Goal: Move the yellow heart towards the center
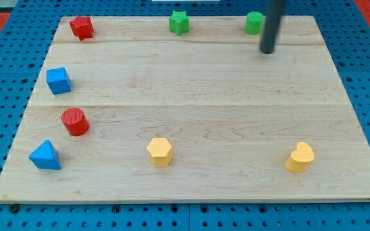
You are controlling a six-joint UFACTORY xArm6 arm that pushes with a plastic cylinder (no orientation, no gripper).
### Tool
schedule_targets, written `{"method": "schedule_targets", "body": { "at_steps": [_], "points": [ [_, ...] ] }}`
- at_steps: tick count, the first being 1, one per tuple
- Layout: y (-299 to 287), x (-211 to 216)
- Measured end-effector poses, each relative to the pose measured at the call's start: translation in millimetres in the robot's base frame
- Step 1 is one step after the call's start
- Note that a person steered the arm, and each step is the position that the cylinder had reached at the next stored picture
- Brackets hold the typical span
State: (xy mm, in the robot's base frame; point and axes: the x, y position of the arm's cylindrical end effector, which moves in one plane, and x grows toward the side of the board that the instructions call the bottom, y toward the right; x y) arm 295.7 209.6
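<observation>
The yellow heart [300,157] lies near the bottom right of the wooden board [191,96]. My tip [268,51] is near the view's top right, far above the heart, just below and right of the green cylinder [255,22]. A yellow hexagon [160,152] lies at the bottom centre-left.
A green star [179,22] sits at the top centre. A red star [81,27] is at the top left. A blue cube [58,80], a red cylinder [75,121] and a blue triangle [45,156] line the left side. A blue pegboard surrounds the board.
</observation>
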Motion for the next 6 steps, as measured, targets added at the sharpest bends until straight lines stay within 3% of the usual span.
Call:
{"method": "schedule_targets", "body": {
  "at_steps": [1,2,4,6],
  "points": [
    [104.4,0.0],
    [135.6,-4.4],
    [95.6,-76.0],
    [-20.5,-84.1]
  ]
}}
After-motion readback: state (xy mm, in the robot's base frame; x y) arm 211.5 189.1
